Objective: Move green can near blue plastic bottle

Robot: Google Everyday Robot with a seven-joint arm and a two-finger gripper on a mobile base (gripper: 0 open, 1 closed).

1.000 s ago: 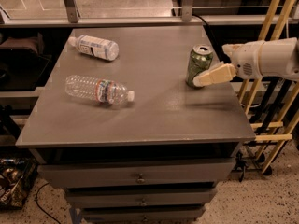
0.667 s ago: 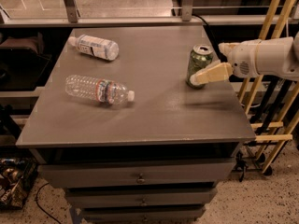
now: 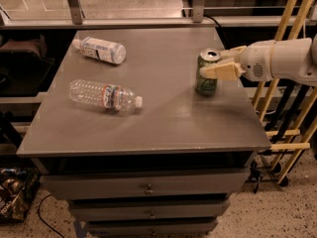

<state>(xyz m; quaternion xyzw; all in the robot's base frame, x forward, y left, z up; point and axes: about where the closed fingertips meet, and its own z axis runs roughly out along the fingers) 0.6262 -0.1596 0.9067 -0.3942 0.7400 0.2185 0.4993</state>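
The green can [image 3: 206,78] stands upright on the right side of the grey table [image 3: 163,123], its silver top showing. My gripper [image 3: 213,62] reaches in from the right on a white arm [image 3: 282,58]. It is closing, with one finger [image 3: 220,71] across the can's near side and the other behind the can's top. The can rests on the table between them. The blue plastic bottle [image 3: 101,49], with a white label and bluish print, lies on its side at the table's far left, well away from the can.
A longer clear ribbed bottle [image 3: 105,95] with a red-blue band lies on its side at the left middle. Wooden slats [image 3: 277,108] lean close to the table's right edge. Drawers [image 3: 148,187] sit below the top. A glass rail runs along the back.
My gripper has moved left and slightly up, so its fingers now sit on either side of the can. The can has shifted slightly left, and both bottles have stayed put.
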